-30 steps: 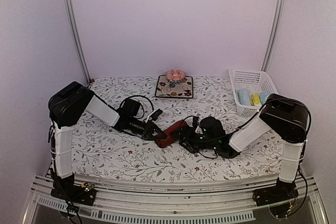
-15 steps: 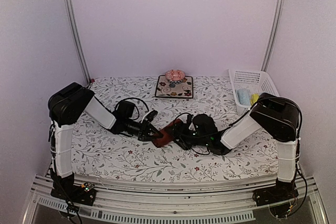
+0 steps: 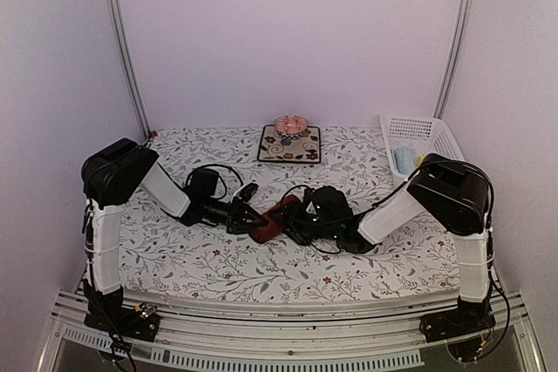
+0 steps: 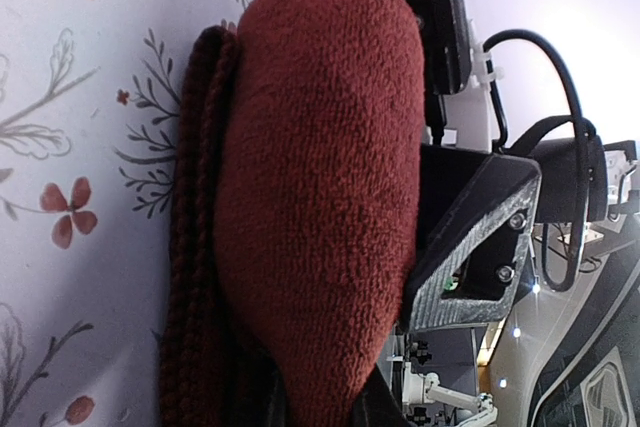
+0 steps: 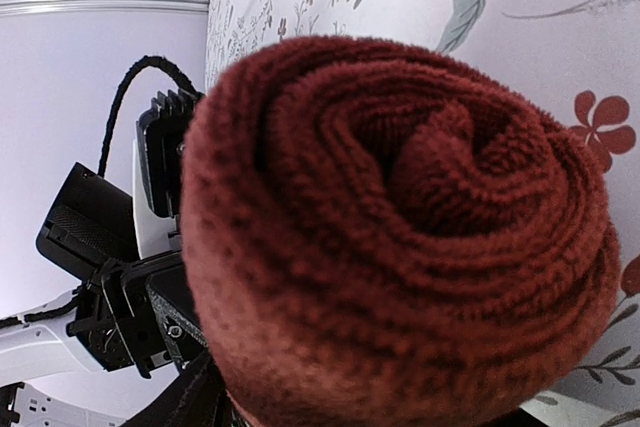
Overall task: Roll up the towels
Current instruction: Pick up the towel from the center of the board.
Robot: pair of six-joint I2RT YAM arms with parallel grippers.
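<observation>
While the rolled dark red towel (image 3: 270, 219) (already a tight spiral) is being shifted leftward along the table (image 3: 174, 259), one end is being pinched by the left gripper (image 3: 248, 218); the right gripper (image 3: 296, 218) is being narrowed around the other, hold unclear, so finishing is being neared.

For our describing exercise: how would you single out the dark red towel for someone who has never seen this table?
Start at the floral-covered table, front centre. The dark red towel lies there, rolled into a tight spiral. The towels in the white basket are pale.
</observation>
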